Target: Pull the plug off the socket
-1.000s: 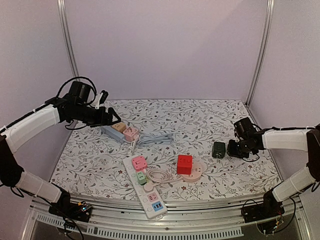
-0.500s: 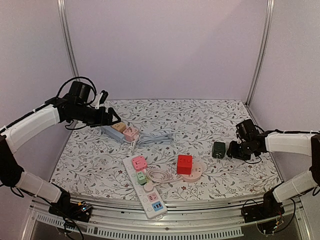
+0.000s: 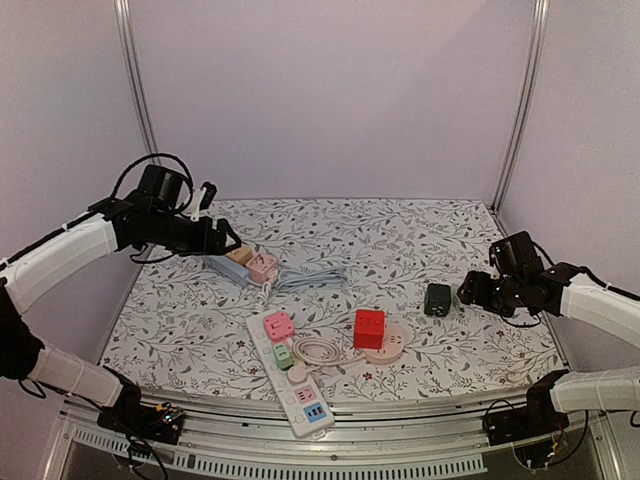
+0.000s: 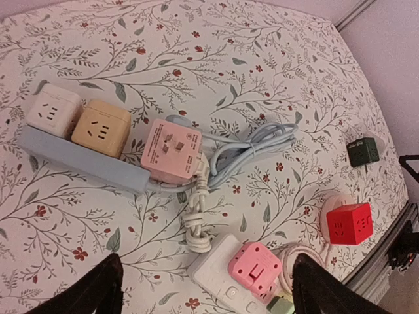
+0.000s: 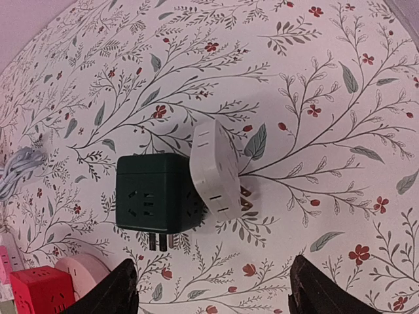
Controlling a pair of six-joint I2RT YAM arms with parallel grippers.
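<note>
Both pairs of jaws spread — one green cube (image 5: 157, 193), one white plug (image 5: 215, 170), touching.

No words or numbers can be read. The dark green cube (image 5: 157, 193) and white plug (image 5: 215, 170) show only holes and slots. The white power strip (image 4: 216, 265) may carry marks, too small to tell.

left pincer (image 4: 208, 289) spread wide, right pincer (image 5: 216, 288) parted
</note>
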